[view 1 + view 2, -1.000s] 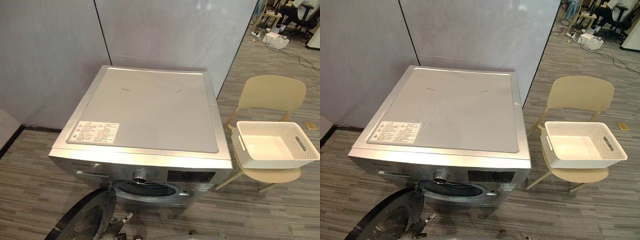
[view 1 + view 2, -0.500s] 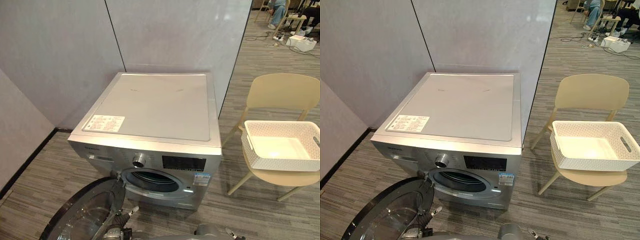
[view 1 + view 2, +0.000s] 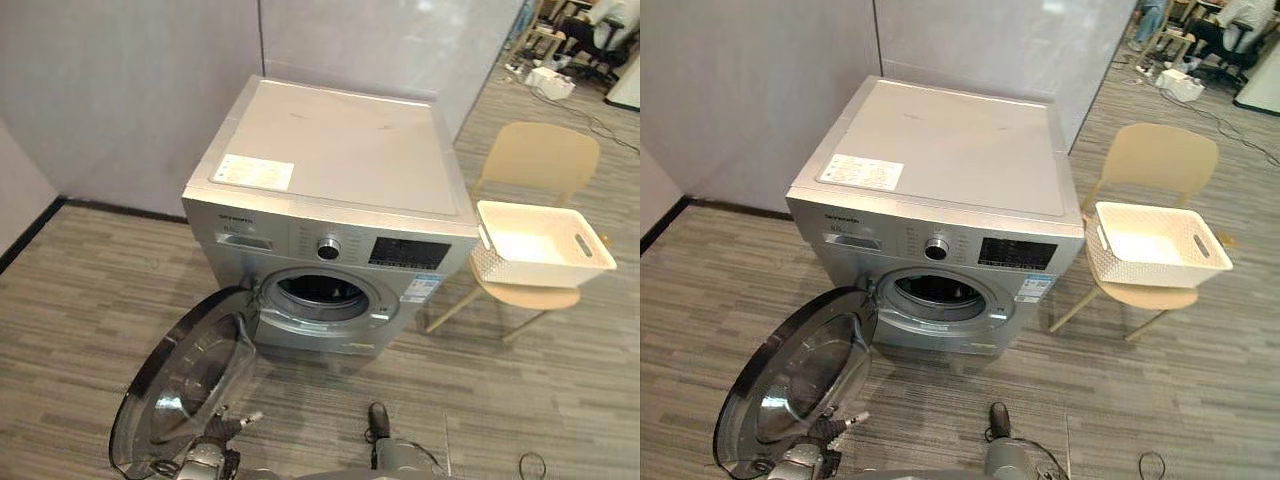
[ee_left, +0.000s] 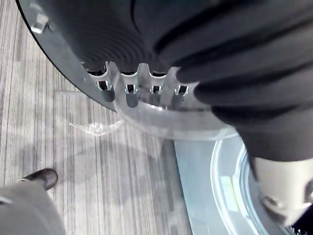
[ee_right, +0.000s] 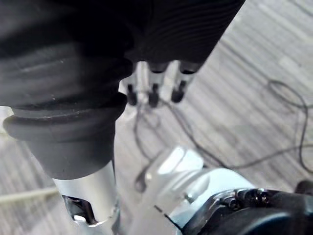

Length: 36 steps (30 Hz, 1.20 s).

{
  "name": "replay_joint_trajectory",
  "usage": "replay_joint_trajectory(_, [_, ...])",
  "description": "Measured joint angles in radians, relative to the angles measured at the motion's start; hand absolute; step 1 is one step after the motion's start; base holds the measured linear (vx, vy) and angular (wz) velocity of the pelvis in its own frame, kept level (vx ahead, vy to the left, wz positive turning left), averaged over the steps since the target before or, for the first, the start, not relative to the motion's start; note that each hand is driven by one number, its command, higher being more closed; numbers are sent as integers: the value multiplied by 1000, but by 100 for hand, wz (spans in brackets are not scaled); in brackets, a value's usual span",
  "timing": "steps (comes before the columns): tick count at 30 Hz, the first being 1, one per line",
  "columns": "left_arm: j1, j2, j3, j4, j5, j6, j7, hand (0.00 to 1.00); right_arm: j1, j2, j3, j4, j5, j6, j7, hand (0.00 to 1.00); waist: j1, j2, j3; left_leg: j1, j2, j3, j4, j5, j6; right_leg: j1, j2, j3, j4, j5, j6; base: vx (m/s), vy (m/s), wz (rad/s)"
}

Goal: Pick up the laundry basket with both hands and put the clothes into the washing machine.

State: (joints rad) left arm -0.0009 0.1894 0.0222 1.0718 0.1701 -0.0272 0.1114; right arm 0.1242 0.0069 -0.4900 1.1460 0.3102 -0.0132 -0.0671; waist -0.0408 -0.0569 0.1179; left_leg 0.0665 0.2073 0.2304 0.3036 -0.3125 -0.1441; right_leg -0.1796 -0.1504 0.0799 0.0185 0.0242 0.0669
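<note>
Right hand [image 5: 164, 41]: dark ribbed cover nearest the camera. Fingers [image 5: 154, 90] straight, side by side, closed on nothing. Thumb [image 5: 88, 198] set apart from them. Grey plank floor [image 5: 274, 46] lies beyond the fingertips, untouched.

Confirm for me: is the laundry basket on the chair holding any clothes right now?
No, the laundry basket on the chair shows a bare white bottom with nothing inside.
</note>
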Motion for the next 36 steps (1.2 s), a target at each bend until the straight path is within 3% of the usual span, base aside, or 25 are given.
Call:
replay_joint_trajectory(1, [2, -10, 35, 0, -1, 1, -2, 0, -1, -6, 0, -9, -1, -1, 2, 0, 2, 23, 0, 14, 20, 17, -13, 9, 12, -3, 13, -34, 24, -75, -35, -65, 24, -30])
replay_joint_trajectory(2, [4, -23, 44, 0, -1, 1, -2, 0, -2, -15, 0, -11, -3, -1, 3, 0, 3, 37, -4, 15, 43, 29, -21, 16, 11, -29, 25, -50, 81, -94, -50, -26, -59, -28])
replay_joint_trajectory(3, [10, -33, 54, 0, -1, 1, -4, 0, -2, -20, 3, -14, -4, -1, 3, 0, 1, 46, -7, 14, 62, 32, -20, 19, 6, -74, 51, -58, 243, -66, -35, 39, -94, -3])
replay_joint_trajectory(4, [16, -28, 72, -2, -1, 3, -5, 0, 27, -13, 6, -27, -6, -2, 5, 0, 1, 14, -25, 25, 48, 29, -22, 19, 2, -68, 67, -77, 340, 5, -6, 54, -75, -34])
replay_joint_trajectory(5, [15, -45, 106, -2, -2, 8, -7, 0, 31, -8, 19, -28, -6, -5, 6, 0, 26, 23, -32, 25, 54, 44, -25, 10, 4, -68, 88, -59, 289, 46, 34, 30, -35, -42])
replay_joint_trajectory(6, [12, -59, 116, -3, -2, 9, -7, 0, 26, -9, 15, -40, -5, -9, 8, 0, 30, 39, -43, 4, 68, 47, -29, 17, 5, -67, 105, -44, 231, 94, 75, -6, -78, -49])
replay_joint_trajectory(7, [3, -87, 151, -1, -3, 10, -8, 0, 0, -22, 2, -61, -4, -9, 11, 0, 23, 68, -33, -17, 99, 62, -42, 46, 2, -105, 106, -31, 383, 11, 46, -28, -100, 7])
replay_joint_trajectory(8, [-4, -85, 147, -3, -3, 10, -7, 0, 6, -16, -2, -62, -4, -4, 13, 0, 13, 51, -27, -10, 80, 40, -60, 66, -1, -109, 97, -35, 535, -73, 49, 13, -126, 34])
replay_joint_trajectory(10, [-9, -84, 146, 3, -10, 11, -5, 0, 27, -10, -4, -52, -5, -4, 16, 0, 18, 28, -48, 13, 61, 21, -109, 101, -12, -55, 98, -38, 486, -108, 60, 12, -57, 32])
replay_joint_trajectory(11, [-10, -94, 144, 3, -15, 11, -4, 0, 26, -11, -4, -45, -6, -5, 23, 0, 26, 41, -63, 6, 55, 20, -146, 134, -8, -30, 100, -33, 399, -108, 60, 15, -52, 11])
replay_joint_trajectory(13, [-21, -102, 133, 3, -32, 10, -5, 0, 8, -20, -3, -29, -8, -6, 27, 0, 27, 36, -66, -6, 49, 15, -176, 163, -8, -14, 99, -25, 329, -102, 50, -14, -61, 10])
replay_joint_trajectory(15, [-21, -100, 95, 3, -38, 10, -5, 0, -9, -30, -2, -12, -31, -4, 29, 0, 23, 40, -63, -18, 33, -6, -202, 211, 10, 5, 92, -26, 267, -77, 12, -99, -38, 23])
replay_joint_trajectory(17, [-18, -100, 64, 6, -39, 10, -5, 0, -9, -41, 12, -6, -47, -3, 29, 0, 24, 42, -58, -19, 20, -24, -208, 236, 11, 32, 81, -23, 238, -76, 11, -119, 0, 36])
replay_joint_trajectory(24, [-16, -84, 1, -20, -57, 7, -1, 0, -34, -63, 117, -24, -45, -24, 29, 0, 31, 51, -22, -62, 7, -88, -201, 240, 10, 54, 69, -27, 197, -89, 12, -172, 1, 21])
replay_joint_trajectory(25, [-9, -85, -21, -77, -82, 7, 0, 0, -30, -67, 127, -33, -45, -26, 28, 0, 30, 65, -8, -81, 2, -105, -183, 239, 9, 52, 62, -40, 203, -100, 28, -189, -26, 30])
replay_joint_trajectory(26, [-2, -88, -29, -124, -90, 6, 0, 0, -28, -70, 132, -35, -45, -27, 28, 0, 29, 60, -4, -90, 0, -117, -172, 235, 5, 51, 58, -49, 209, -108, 26, -176, -16, 44])
replay_joint_trajectory(27, [20, -90, -53, -245, -121, -2, 1, 0, -25, -77, 143, -39, -45, -29, 27, 0, 28, 82, 21, -111, -4, -145, -146, 232, 10, 49, 54, -63, 228, -127, 33, -140, -13, 48])
replay_joint_trajectory(31, [121, -95, -49, -646, -169, -48, -2, 0, 16, -90, 147, -77, -46, -47, 24, 0, 33, 104, 42, -162, -20, -227, -106, 225, 21, 14, 42, -98, 324, -177, 30, -141, -62, 49])
replay_joint_trajectory(33, [171, -94, -13, -792, -201, -59, -2, 0, 20, -89, 157, -95, -47, -48, 24, 0, 47, 105, 45, -176, -24, -222, -96, 187, 93, -11, 36, -99, 363, -192, 18, -54, -76, 19])
replay_joint_trajectory(34, [193, -97, 11, -865, -217, -65, 1, 0, 40, -77, 162, -111, -47, -49, 23, 0, 58, 84, 46, -180, -25, -199, -70, 168, 130, -24, 14, -101, 369, -199, 14, 13, -54, 20])
replay_joint_trajectory(36, [214, -110, 28, -955, -251, -76, 16, 0, 52, -89, 174, -150, -46, -51, 22, 0, 58, 114, 33, -228, -2, -158, 23, 144, 155, -36, 23, -130, 392, -207, 25, 9, -33, 22])
